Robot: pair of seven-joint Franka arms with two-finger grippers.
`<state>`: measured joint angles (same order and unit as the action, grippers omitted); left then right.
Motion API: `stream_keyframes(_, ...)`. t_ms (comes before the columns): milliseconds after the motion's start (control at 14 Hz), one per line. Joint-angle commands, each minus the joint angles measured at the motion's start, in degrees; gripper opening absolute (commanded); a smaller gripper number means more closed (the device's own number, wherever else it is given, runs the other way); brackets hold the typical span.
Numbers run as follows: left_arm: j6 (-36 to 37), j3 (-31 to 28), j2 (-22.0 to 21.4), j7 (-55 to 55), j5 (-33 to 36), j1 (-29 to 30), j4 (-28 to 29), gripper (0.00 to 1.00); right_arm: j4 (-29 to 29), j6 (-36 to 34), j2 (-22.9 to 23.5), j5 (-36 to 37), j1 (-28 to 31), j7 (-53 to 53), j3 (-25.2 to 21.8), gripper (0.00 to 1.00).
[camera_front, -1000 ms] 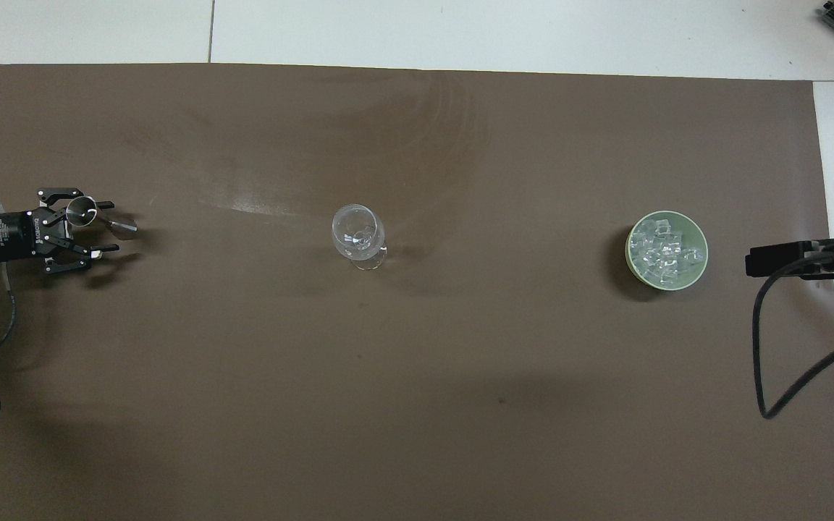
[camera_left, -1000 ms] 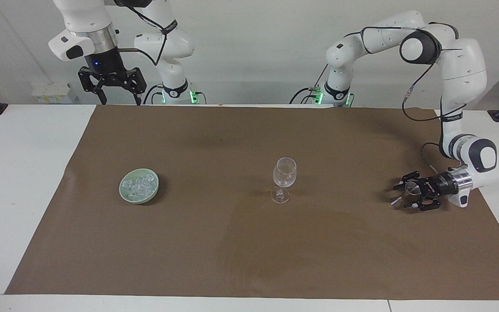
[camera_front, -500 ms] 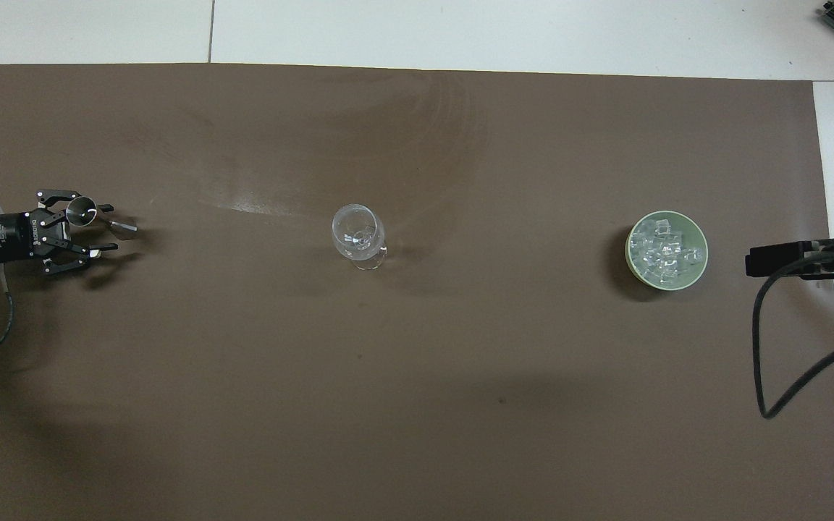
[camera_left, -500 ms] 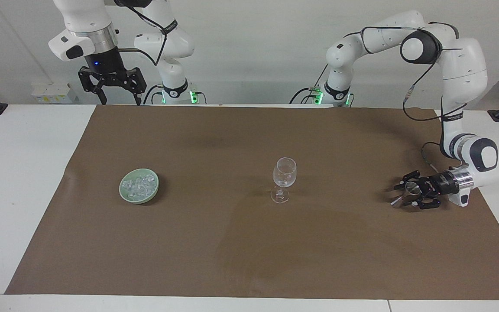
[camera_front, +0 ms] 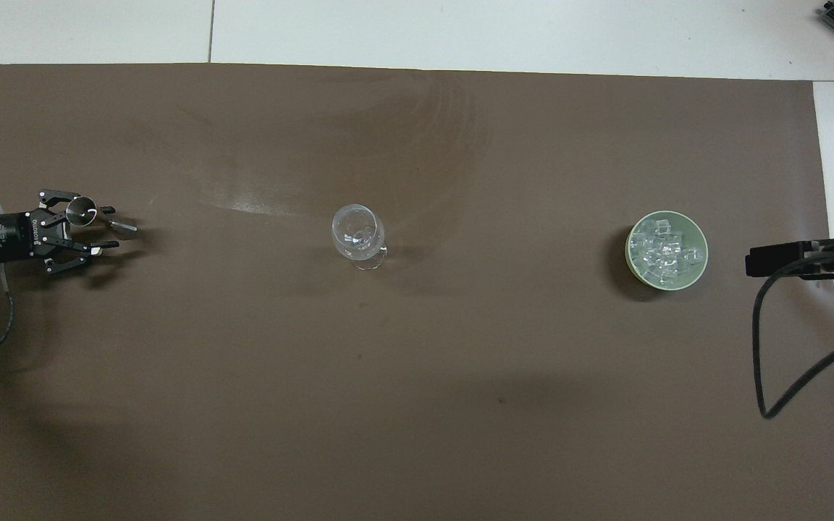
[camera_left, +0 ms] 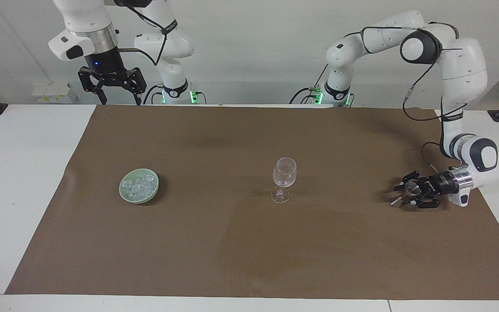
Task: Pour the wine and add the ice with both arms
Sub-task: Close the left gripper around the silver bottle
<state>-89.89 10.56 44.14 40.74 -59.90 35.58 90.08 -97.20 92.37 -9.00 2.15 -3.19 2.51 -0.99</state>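
The right gripper (camera_left: 117,102) waits high over the desk's (camera_left: 11,173) edge by its base, jaws spread. On the brown mat (camera_left: 249,242), toward the right arm's end, the ice (camera_left: 140,185) fills a pale green bowl (camera_left: 124,193). The wine glass (camera_left: 284,178) stands upright mid-mat. The left gripper (camera_left: 399,195) lies low around a small metal measuring cup (camera_left: 412,186); I cannot tell whether its jaws pinch it.

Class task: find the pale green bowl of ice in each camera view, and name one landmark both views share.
Facing view: the bowl sits left of centre, toward the right arm's end of the table.
Overhead view: the bowl sits right of centre.
Shared landmark: the wine glass, mid-table in both.
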Motion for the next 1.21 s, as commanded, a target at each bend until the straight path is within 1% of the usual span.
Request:
stream_keyframes(0, 1.4, 0.2, 1.0, -0.2, -0.3, 0.5, -1.5, 0.58, -1.6, 1.3, -1.3, 1.1, 0.1, 1.4, 0.5, 1.00)
stream_keyframes(571, 1.5, 0.3, 0.9, -0.2, -0.3, 0.5, -1.6, 0.56, -1.6, 1.3, -1.3, 1.1, 0.0, 1.4, 0.5, 1.00)
stream_keyframes(786, 1.5, 0.3, 0.9, -0.2, -0.3, 0.5, -1.6, 0.52, -1.6, 1.3, -1.3, 1.1, 0.0, 1.4, 0.5, 1.00)
stream_keyframes(1143, 1.5, 0.3, 1.0, -0.3, -0.4, 0.8, -1.5, 0.43, -1.6, 1.3, -1.3, 1.1, 0.1, 1.4, 0.5, 1.00)
